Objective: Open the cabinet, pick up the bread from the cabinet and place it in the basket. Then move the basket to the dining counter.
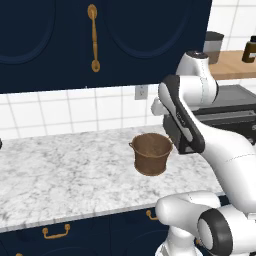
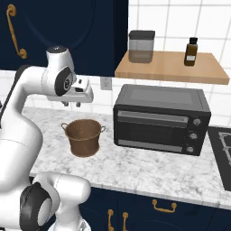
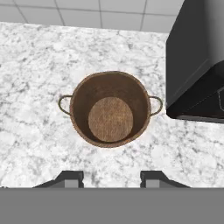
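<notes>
The fingers [image 3: 70, 178] were apart and held nothing above the empty basket [image 3: 110, 109] in the middle, so the gripper [image 2: 72, 104] should go up to the handle [image 1: 93, 37] on the shut cabinet [image 1: 45, 40] at the upper left and pull slowly.

Kitchen, marble counter [image 1: 60, 170], toaster oven [image 2: 161, 118], navy cabinet [image 1: 125, 40]

Cabinet [image 1: 100, 40] top cropped; toaster oven [image 1: 220, 117] partly behind arm.
</notes>
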Motion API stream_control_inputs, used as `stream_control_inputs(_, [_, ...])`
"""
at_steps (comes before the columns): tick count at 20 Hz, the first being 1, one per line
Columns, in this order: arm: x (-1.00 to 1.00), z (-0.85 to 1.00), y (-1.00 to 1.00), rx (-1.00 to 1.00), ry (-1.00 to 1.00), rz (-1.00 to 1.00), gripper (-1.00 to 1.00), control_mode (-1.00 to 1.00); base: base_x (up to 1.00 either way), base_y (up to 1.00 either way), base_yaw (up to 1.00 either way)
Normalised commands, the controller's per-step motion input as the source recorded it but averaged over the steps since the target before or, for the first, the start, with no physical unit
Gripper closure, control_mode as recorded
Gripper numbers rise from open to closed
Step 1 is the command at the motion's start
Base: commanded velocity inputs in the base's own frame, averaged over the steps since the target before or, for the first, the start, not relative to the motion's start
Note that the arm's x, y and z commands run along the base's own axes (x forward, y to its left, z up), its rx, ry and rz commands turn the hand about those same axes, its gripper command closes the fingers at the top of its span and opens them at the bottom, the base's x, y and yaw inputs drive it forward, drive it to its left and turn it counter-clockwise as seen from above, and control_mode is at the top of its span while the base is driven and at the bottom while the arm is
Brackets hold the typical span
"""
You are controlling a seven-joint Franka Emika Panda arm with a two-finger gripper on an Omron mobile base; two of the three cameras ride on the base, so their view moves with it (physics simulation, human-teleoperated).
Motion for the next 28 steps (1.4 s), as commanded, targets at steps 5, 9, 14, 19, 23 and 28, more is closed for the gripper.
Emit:
stream_control_inputs(5, [-0.45, 0.03, 0.12, -0.03, -0.05, 0.01, -1.00, -1.00, 0.00, 0.00, 0.00])
stream_control_inputs(9, [-0.55, 0.72, 0.46, 0.00, -0.32, 0.00, -1.00, -1.00, 0.00, 0.00, 0.00])
stream_control_inputs(14, [-0.26, 0.99, 0.66, 0.00, -0.38, 0.00, -1.00, -1.00, 0.00, 0.00, 0.00])
stream_control_inputs(19, [-0.01, 0.93, 0.82, 0.00, -0.40, 0.00, -1.00, -1.00, 0.00, 0.00, 0.00])
stream_control_inputs(23, [0.19, 0.84, 0.78, 0.00, -0.16, 0.00, -1.00, -1.00, 0.00, 0.00, 0.00])
stream_control_inputs(28, [0.51, 0.57, 0.58, 0.05, -0.02, 0.00, -1.00, -1.00, 0.00, 0.00, 0.00])
